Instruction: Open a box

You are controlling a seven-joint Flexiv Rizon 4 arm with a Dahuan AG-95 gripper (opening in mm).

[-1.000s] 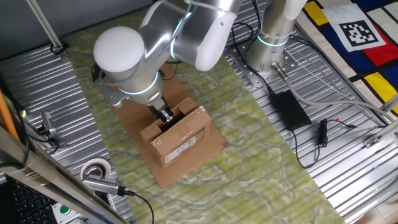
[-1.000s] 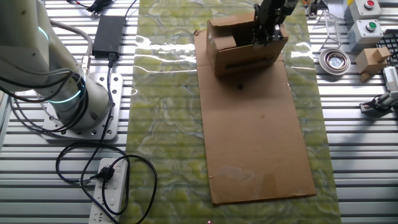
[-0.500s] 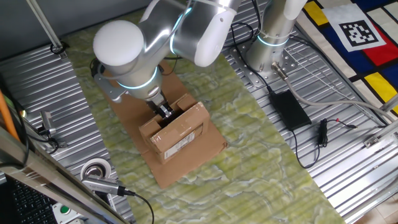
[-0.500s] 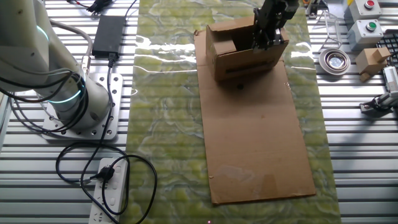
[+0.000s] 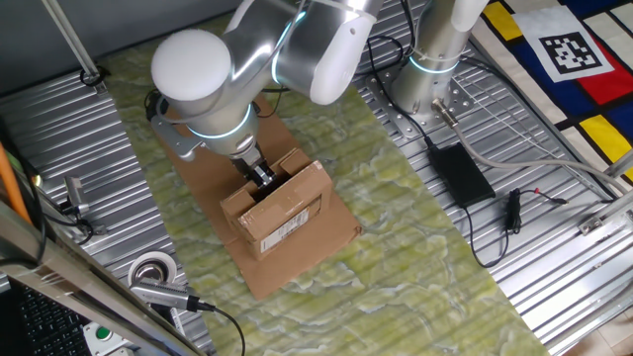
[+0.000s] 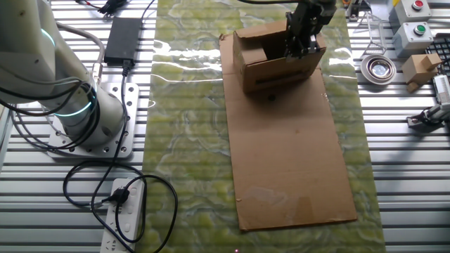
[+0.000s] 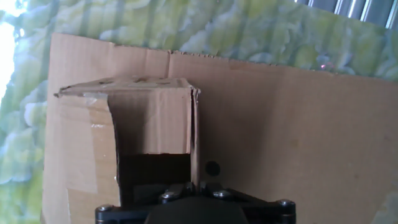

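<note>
The small brown box point(image 5: 289, 216) stands on the flat cardboard sheet point(image 5: 205, 184), its white label facing the front. Its top is partly open, with a dark opening behind the near wall. My gripper point(image 5: 262, 178) reaches down into the top and is shut on an upright flap edge. The other fixed view shows the box point(image 6: 271, 65) at the sheet's far end with the gripper point(image 6: 294, 46) at its right side. In the hand view the flap point(image 7: 155, 118) rises ahead and its thin edge runs between my gripper's point(image 7: 194, 186) fingers.
The cardboard sheet point(image 6: 288, 154) lies on a green mat. A tape roll point(image 6: 380, 68), a small carton point(image 6: 420, 67) and button boxes point(image 6: 415, 31) stand on the right. A power adapter point(image 6: 123, 39), the arm base point(image 6: 84, 119) and a power strip point(image 6: 126, 211) are on the left.
The gripper has moved slightly sideways while holding the flap, and the box has shifted and tilted a little with it. Nothing else moved.
</note>
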